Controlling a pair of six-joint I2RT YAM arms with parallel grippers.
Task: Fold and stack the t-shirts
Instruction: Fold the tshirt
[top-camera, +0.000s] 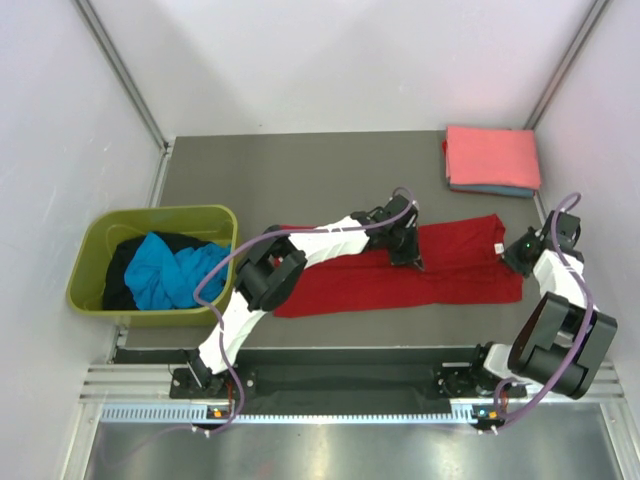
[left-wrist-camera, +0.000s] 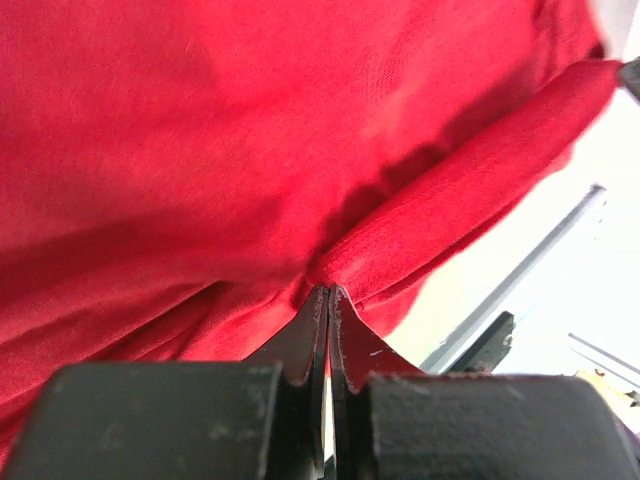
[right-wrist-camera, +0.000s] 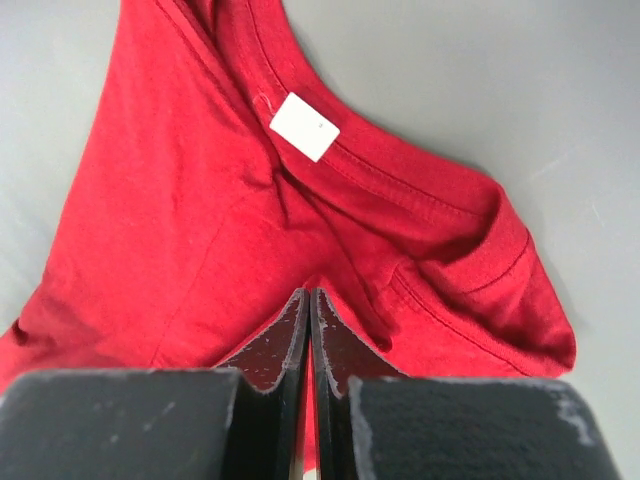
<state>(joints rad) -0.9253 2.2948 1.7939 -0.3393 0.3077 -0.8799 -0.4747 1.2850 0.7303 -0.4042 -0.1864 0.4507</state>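
Lying across the grey table (top-camera: 300, 165), the bright red cloth t-shirt (top-camera: 460, 265) is clamped near the middle by left gripper (left-wrist-camera: 328, 292), at collar end by right gripper (right-wrist-camera: 308, 295); open table beyond

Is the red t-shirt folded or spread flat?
Partly folded: the red t-shirt lies as a long narrow strip, not a compact rectangle like the salmon-pink one.

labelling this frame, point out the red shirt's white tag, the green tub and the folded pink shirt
white tag (right-wrist-camera: 305, 126), right wrist view, middle of the label at the collar
green tub (top-camera: 165, 212), top view, far rim
folded pink shirt (top-camera: 492, 155), top view, centre of its upper face
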